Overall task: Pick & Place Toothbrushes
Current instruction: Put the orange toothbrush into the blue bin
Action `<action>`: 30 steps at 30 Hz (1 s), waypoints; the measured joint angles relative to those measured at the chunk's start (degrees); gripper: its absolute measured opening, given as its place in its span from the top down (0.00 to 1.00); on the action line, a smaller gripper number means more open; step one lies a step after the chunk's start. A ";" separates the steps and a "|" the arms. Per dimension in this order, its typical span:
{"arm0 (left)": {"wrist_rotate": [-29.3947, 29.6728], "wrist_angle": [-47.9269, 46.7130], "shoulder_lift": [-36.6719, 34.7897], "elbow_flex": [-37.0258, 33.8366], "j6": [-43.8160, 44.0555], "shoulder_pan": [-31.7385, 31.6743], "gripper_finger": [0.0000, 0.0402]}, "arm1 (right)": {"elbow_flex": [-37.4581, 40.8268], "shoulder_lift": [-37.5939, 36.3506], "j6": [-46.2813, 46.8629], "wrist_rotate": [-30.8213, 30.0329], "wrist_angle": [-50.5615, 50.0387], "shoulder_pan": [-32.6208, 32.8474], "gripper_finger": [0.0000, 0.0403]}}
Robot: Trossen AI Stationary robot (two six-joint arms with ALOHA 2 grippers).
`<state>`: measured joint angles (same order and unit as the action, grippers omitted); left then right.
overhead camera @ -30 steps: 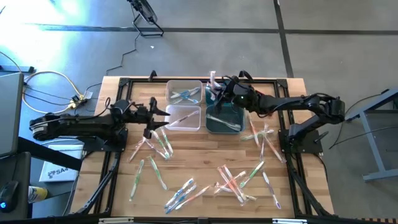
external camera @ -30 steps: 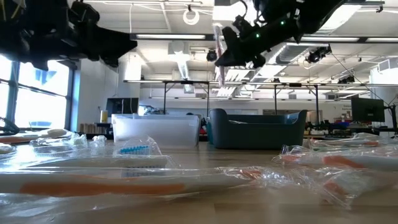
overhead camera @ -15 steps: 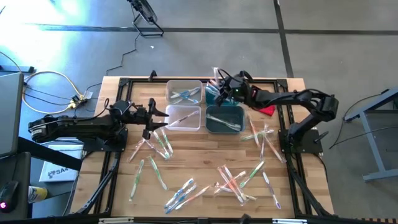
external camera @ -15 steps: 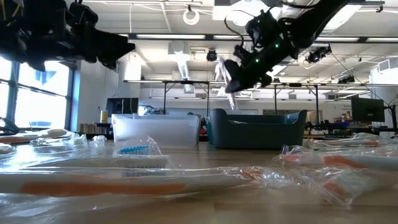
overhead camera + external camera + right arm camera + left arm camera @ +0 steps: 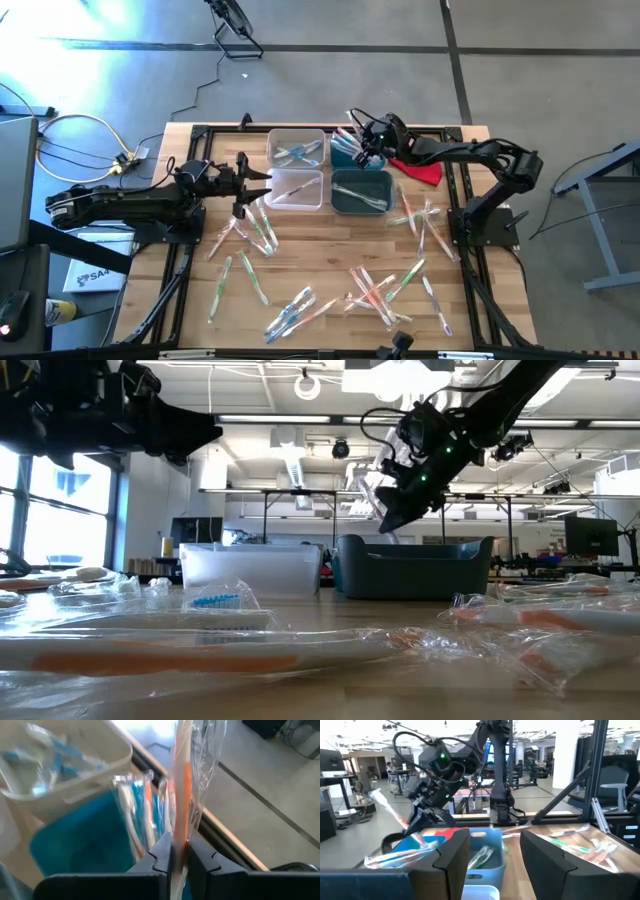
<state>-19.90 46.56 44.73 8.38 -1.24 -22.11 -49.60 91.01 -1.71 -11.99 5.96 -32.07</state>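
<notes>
We are in a big robot lab — a wide open hall, not a home. The floor is bare grey concrete. High up we see white pipes and long lights. Tall windows let in daylight. Far back stand desks with screens and black metal frames. A wooden table sits in a black frame, with cables trailing away — all signs of a place for testing machines.

Bright daylight glares off the floor at ten o'clock overhead. Ceiling strips backlight the arms into silhouettes. Wrapped toothbrushes nearest the low camera blur; the right wrist view smears.
</notes>
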 joint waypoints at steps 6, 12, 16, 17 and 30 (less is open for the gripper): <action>0.09 -0.06 0.00 0.00 0.00 0.00 0.57 | 0.00 4.45 -4.46 0.19 0.10 -1.47 0.94; 0.13 -0.15 0.00 0.02 -1.50 0.00 0.57 | -0.04 7.59 -6.52 2.01 0.13 -2.47 0.95; 0.13 -0.17 0.00 0.02 -1.76 -0.01 0.57 | -0.07 7.73 -7.79 2.12 -0.18 -2.54 0.95; 0.13 -0.19 0.00 0.02 -1.91 0.00 0.57 | -0.07 7.73 -8.14 2.16 -0.18 -2.54 0.95; 0.11 -0.44 0.00 0.04 -1.96 0.00 0.57 | 0.02 7.45 -9.22 1.44 -0.26 -2.56 0.78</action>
<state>-19.79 46.12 44.73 8.43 -3.20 -22.11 -49.58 98.45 -10.93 -10.55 5.69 -34.63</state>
